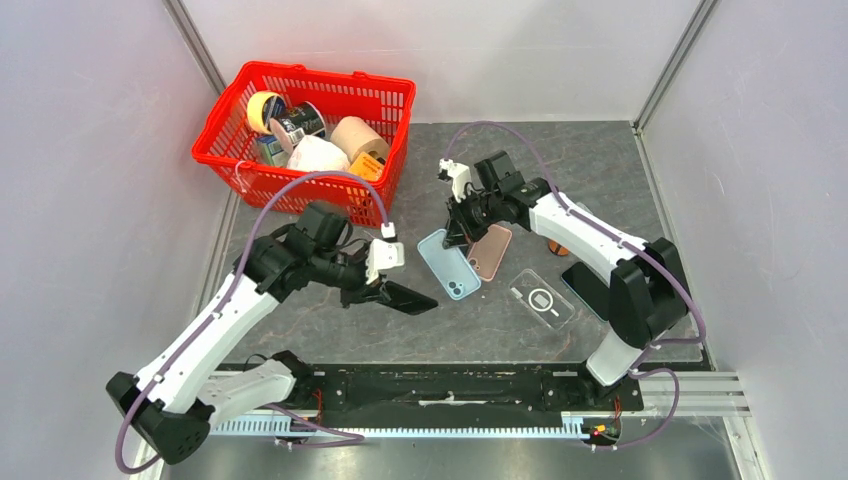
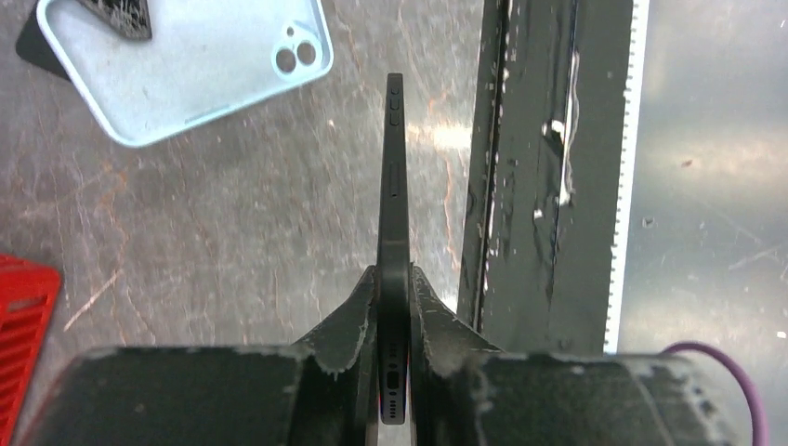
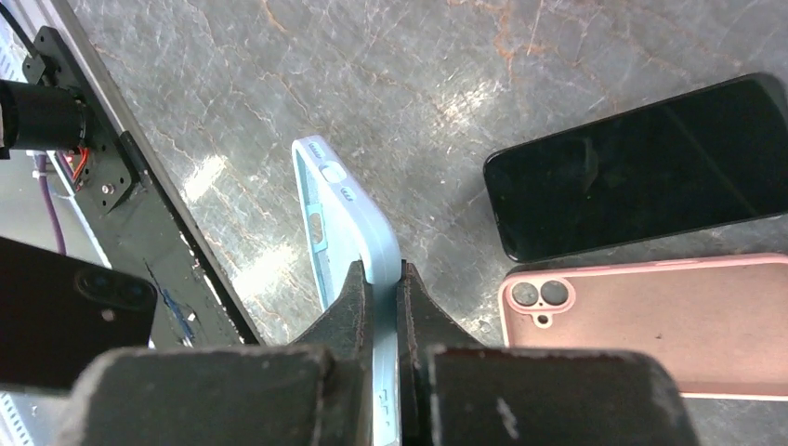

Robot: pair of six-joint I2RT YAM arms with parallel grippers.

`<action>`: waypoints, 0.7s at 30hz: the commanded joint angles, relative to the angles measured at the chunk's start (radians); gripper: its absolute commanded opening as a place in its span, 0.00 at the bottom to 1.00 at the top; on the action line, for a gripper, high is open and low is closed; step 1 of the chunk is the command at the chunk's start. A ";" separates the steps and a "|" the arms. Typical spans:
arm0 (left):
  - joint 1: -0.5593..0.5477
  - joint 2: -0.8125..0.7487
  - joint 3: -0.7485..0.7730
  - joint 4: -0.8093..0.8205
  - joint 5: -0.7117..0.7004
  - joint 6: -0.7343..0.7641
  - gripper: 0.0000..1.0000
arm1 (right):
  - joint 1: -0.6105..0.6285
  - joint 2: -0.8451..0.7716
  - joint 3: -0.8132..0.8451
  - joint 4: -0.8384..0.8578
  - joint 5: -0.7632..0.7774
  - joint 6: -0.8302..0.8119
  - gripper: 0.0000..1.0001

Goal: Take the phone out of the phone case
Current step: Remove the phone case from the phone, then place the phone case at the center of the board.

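The left tool (image 2: 394, 274) clamps a slim black phone (image 2: 394, 167); the right tool (image 3: 383, 274) pinches a seemingly rubbery case (image 3: 358, 218).

Bright, even overhead light; glare patches on table (image 2: 446, 139); wrist-view foregrounds soft.

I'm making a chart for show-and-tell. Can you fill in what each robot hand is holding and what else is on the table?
left gripper: shut on the black phone, held edge-on off the table
right gripper: shut on the blue case, at its edge
blue case: looks empty
nearby: pink case, clear case, red basket
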 commanded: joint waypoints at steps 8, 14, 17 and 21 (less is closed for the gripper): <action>0.016 -0.124 0.043 -0.121 -0.146 0.059 0.02 | 0.084 0.096 -0.043 0.087 -0.192 0.034 0.00; 0.018 -0.117 0.032 -0.117 -0.146 0.031 0.02 | 0.107 0.233 0.016 0.120 -0.256 0.110 0.00; 0.020 -0.123 0.022 -0.107 -0.145 0.024 0.02 | 0.107 0.294 0.044 0.138 -0.275 0.135 0.00; 0.022 -0.124 0.015 -0.102 -0.146 0.017 0.02 | 0.103 0.365 0.064 0.145 -0.267 0.146 0.02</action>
